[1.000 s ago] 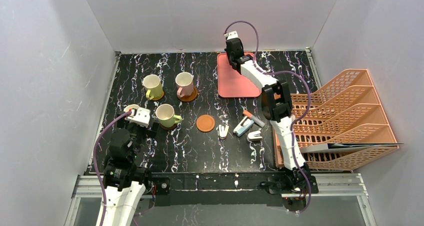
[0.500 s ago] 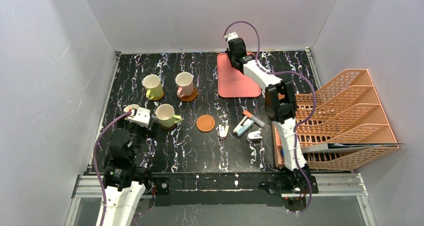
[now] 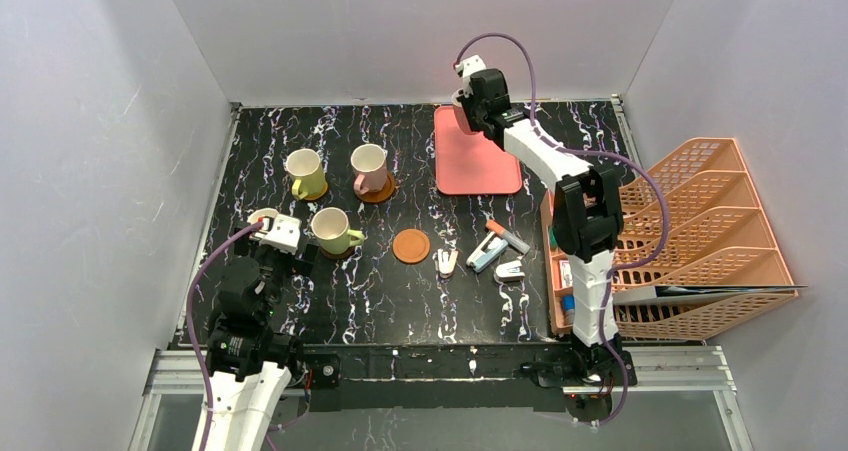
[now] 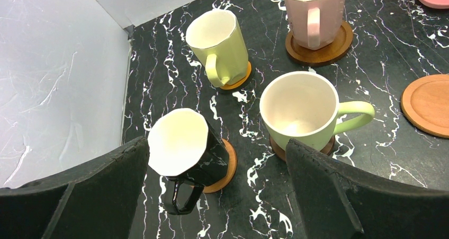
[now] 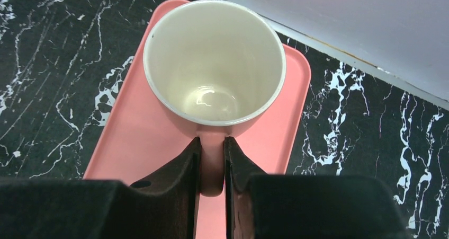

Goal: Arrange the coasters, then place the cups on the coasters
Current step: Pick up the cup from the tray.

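My right gripper [image 5: 212, 143] is shut on the handle of a pink cup [image 5: 214, 64], held upright over the back of the pink tray [image 5: 132, 138]. Four cups stand on coasters at the left: a dark cup [image 4: 182, 149] on an orange coaster [image 4: 225, 167], a yellow-green cup [image 4: 299, 112], a yellow cup [image 4: 217, 45] and a pink cup [image 4: 312, 11]. One bare coaster [image 3: 411, 245] lies at mid-table. My left gripper [image 4: 217, 196] hangs open just near of the dark cup, holding nothing.
A white clip [image 3: 446, 261], a marker [image 3: 508, 236] and a stapler [image 3: 510, 269] lie right of the bare coaster. An orange file rack [image 3: 680, 231] fills the right side. Grey walls close in the left, the back and the right.
The right arm has shifted rightward and its elbow has swung toward the rack, with the pink cup still in its grip over the tray. The left arm has not moved.
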Controlling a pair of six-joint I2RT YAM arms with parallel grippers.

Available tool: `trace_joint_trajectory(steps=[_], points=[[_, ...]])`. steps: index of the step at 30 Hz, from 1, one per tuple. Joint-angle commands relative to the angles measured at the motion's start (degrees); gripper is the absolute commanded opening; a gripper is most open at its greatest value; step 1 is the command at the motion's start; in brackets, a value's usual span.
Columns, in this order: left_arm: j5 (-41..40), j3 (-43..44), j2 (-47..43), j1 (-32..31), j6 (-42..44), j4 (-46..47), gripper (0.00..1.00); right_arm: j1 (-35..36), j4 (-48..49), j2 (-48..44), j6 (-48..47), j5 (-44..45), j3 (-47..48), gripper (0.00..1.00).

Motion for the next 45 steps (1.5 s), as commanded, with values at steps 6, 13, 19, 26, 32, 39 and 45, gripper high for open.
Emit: trace_joint_trajectory(steps=[6, 13, 19, 26, 32, 39, 45], points=[[0.0, -0.2, -0.3, 0.5, -0.3, 0.1, 0.98, -0.6, 20.1, -7.9, -1.8, -5.1, -12.5, 0.01], [0.3, -0.3, -0.3, 0.5, -0.3, -0.1, 0.98, -0.5, 30.3, -15.7, -3.0, -8.5, -27.7, 0.01], [0.2, -0.2, -0.3, 0.5, -0.3, 0.0, 0.98, -0.5, 24.8, -16.1, -0.7, -10.2, -28.9, 0.01], [0.3, -0.2, -0.2, 0.5, -0.3, 0.0, 0.98, -0.5, 16.6, -12.8, 2.4, -9.6, -25.5, 0.01], [0.3, -0.2, -0.6, 0.5, -0.3, -0.1, 0.98, -0.6, 13.8, -12.0, 3.2, -10.2, -24.3, 0.13], [0.6, -0.1, -0.8, 0.9, -0.2, -0.2, 0.98, -0.6, 11.2, -11.7, 3.5, -11.5, -23.1, 0.40], [0.7, -0.2, -0.8, 1.1, -0.2, -0.2, 0.98, -0.6, 8.8, -10.1, 2.9, -11.6, -22.2, 0.40]])
